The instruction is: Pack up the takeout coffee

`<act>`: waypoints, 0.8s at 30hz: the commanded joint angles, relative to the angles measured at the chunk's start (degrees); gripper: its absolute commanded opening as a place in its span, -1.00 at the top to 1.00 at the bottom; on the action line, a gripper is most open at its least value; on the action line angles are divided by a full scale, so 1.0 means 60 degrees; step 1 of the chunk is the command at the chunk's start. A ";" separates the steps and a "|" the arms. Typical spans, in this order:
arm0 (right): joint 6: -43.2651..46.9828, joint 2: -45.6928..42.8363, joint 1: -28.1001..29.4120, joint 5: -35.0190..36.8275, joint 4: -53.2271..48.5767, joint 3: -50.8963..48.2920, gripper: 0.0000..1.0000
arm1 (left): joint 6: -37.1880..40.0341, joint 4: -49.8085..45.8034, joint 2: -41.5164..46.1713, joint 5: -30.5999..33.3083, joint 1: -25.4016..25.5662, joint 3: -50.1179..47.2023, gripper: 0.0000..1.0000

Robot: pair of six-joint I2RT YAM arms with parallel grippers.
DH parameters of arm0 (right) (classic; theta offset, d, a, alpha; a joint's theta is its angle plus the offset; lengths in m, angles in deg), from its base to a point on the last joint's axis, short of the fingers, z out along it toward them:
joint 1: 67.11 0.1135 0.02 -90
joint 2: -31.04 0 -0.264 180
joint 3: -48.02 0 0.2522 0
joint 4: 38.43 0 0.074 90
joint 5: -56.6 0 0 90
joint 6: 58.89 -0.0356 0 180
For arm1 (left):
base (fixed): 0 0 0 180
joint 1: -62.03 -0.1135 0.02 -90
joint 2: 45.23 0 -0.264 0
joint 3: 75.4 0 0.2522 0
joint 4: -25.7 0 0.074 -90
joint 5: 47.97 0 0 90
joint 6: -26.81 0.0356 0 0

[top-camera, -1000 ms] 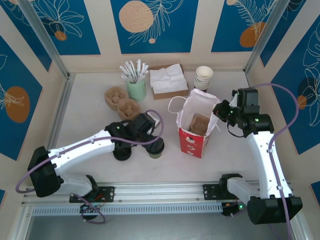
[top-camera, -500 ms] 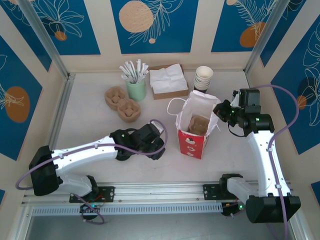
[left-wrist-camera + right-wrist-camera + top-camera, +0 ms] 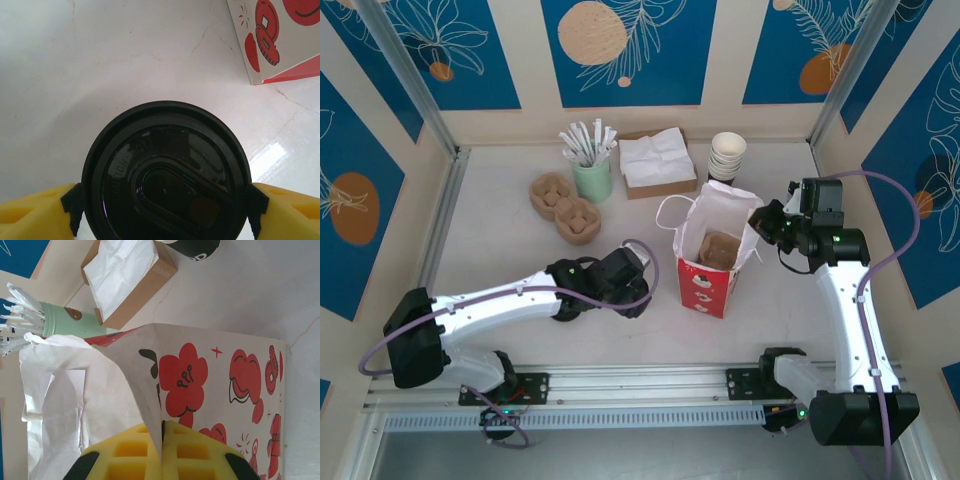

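Observation:
The takeout coffee's round black lid (image 3: 167, 175) sits between my left gripper's yellow fingers (image 3: 35, 215), whose black pads press against both sides of the cup. In the top view my left gripper (image 3: 628, 287) covers the cup, just left of the red-and-white bag (image 3: 708, 280). The bag stands open and upright, with a brown cardboard insert (image 3: 720, 248) inside. My right gripper (image 3: 765, 222) is shut on the bag's right rim; in the right wrist view the paper edge (image 3: 159, 405) is pinched where the gripper (image 3: 162, 440) closes.
A low stack of black lids (image 3: 563, 306) lies partly under the left arm. Behind are pulp cup carriers (image 3: 565, 205), a green straw holder (image 3: 591, 178), a napkin box (image 3: 655, 160) and lidless cups (image 3: 727, 155). Walls close the table on three sides.
My left gripper has come down over the coffee, which stood partly exposed a second ago, and now has it between its fingers. The right arm and the bag have hardly moved.

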 commanded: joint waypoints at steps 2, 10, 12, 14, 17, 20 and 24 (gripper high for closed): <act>0.0095 -0.0080 -0.0110 -0.0300 0.0103 -0.0175 1.00 | -0.0204 0.0084 -0.0073 -0.0008 0.0115 0.0028 -0.62; 0.0101 -0.0100 -0.0186 -0.0332 0.0122 -0.0238 1.00 | -0.0192 0.0006 -0.0243 0.0009 0.0152 0.0001 -0.54; 0.0091 -0.0100 -0.0179 -0.0340 0.0138 -0.0258 1.00 | -0.0190 -0.0001 -0.0312 -0.0001 0.0196 -0.0005 -0.55; 0.0073 -0.0101 -0.0201 -0.0351 0.0147 -0.0280 1.00 | -0.0204 0.0013 -0.0357 -0.0015 0.0238 -0.0002 -0.56; 0.0062 -0.0100 -0.0220 -0.0353 0.0171 -0.0286 1.00 | -0.0215 0.0020 -0.0441 -0.0018 0.0289 -0.0009 -0.57; 0.0062 -0.0100 -0.0231 -0.0366 0.0176 -0.0267 1.00 | -0.0218 -0.0002 -0.0511 -0.0017 0.0325 -0.0001 -0.60; 0.0062 -0.0083 -0.0242 -0.0366 0.0179 -0.0241 1.00 | -0.0241 -0.0016 -0.0584 -0.0016 0.0335 -0.0005 -0.64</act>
